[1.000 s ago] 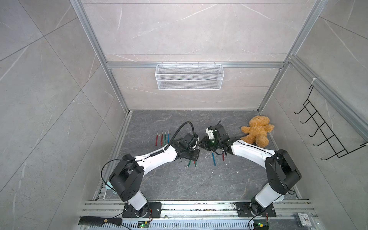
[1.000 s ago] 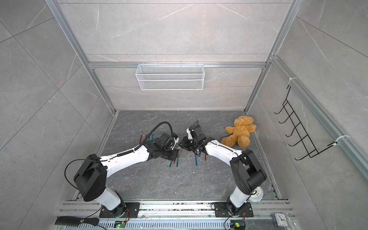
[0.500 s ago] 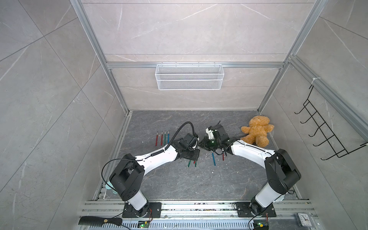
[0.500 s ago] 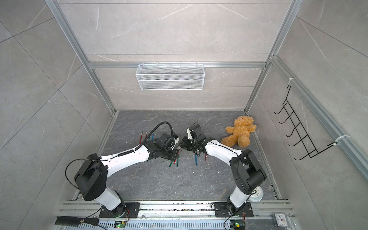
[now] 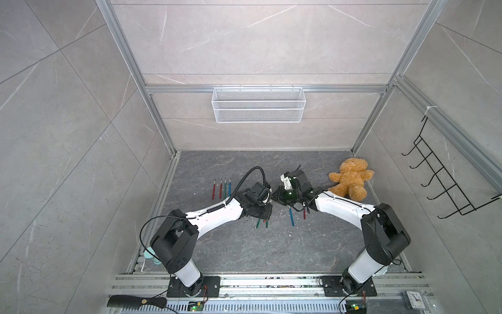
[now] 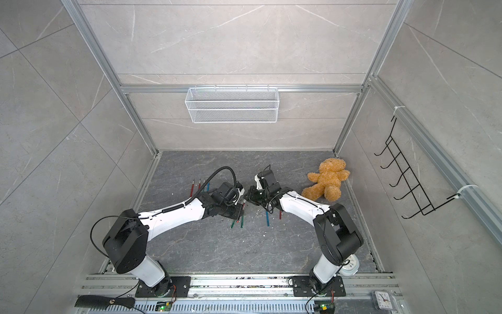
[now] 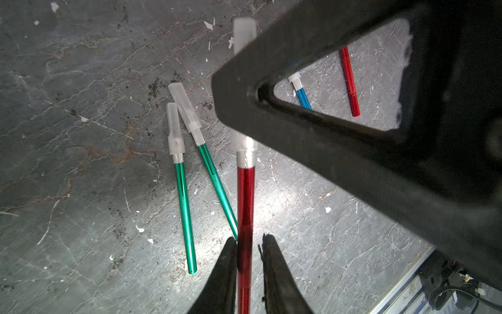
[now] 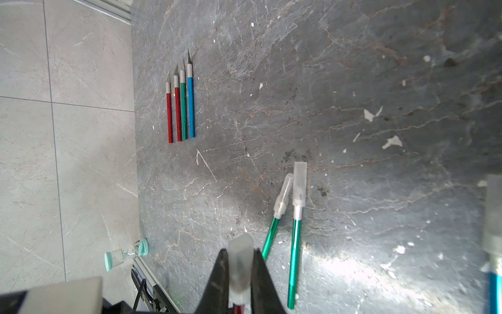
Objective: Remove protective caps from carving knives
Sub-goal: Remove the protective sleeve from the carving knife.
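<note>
A red carving knife (image 7: 245,201) hangs between my two grippers above the floor. My right gripper (image 8: 239,252) is shut on its translucent protective cap (image 8: 240,267), which still sits on the tip. The left gripper (image 7: 248,242) stands round the red handle, one finger touching it and a narrow gap at the other. In both top views the grippers meet at mid-floor, left (image 5: 267,209) and right (image 5: 275,197). Two capped green knives (image 7: 184,206) (image 7: 214,179) lie under them. A capped blue knife (image 5: 291,216) and a red one (image 5: 304,214) lie to the right.
Several uncapped knives (image 5: 221,187) lie in a neat row at the left. A teddy bear (image 5: 349,179) sits at the back right. A wire basket (image 5: 258,104) hangs on the back wall. A black comb (image 5: 135,301) lies on the front rail, an hourglass (image 8: 126,254) at the left edge.
Both arms stay almost where they were. The left jaws have parted slightly round the red handle, and the right jaws have closed further on the cap.
</note>
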You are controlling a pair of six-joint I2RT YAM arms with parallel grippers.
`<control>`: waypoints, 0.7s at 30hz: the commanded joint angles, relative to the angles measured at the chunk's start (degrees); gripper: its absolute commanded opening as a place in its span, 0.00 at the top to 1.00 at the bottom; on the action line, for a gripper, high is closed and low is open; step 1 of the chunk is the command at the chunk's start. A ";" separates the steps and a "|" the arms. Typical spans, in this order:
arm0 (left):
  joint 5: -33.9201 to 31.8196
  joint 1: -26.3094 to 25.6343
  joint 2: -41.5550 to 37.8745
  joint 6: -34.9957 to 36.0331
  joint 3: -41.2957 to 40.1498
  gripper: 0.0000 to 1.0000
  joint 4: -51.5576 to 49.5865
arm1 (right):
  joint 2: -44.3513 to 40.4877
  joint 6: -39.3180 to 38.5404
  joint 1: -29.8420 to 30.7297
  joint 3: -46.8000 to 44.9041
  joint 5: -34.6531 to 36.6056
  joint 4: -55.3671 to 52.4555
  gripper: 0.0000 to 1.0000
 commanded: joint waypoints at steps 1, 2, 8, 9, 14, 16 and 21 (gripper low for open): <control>-0.81 -0.26 0.97 0.88 2.08 0.79 -0.24 | 0.08 1.05 0.36 -0.39 -0.34 1.24 1.00; -0.91 -0.28 1.02 0.87 2.15 0.79 -0.36 | 0.11 1.05 0.36 -0.39 -0.35 1.24 1.00; -1.86 -0.23 1.53 0.56 2.43 0.91 -1.05 | 0.08 1.01 0.36 -0.48 -0.35 1.43 1.00; -1.96 -0.27 1.56 0.53 2.52 0.93 -1.23 | 0.03 0.97 0.35 -0.50 -0.34 1.34 1.00; -2.37 -0.21 1.70 0.32 2.70 1.00 -1.63 | 0.39 0.77 0.35 -0.30 -0.08 1.20 1.00; -2.42 -0.22 1.85 0.32 2.70 1.00 -1.82 | 0.52 0.58 0.33 -0.05 0.26 0.98 1.00; -1.44 -0.24 1.67 -0.64 1.53 1.00 -0.89 | 1.20 -0.45 0.23 2.30 1.95 -0.70 1.00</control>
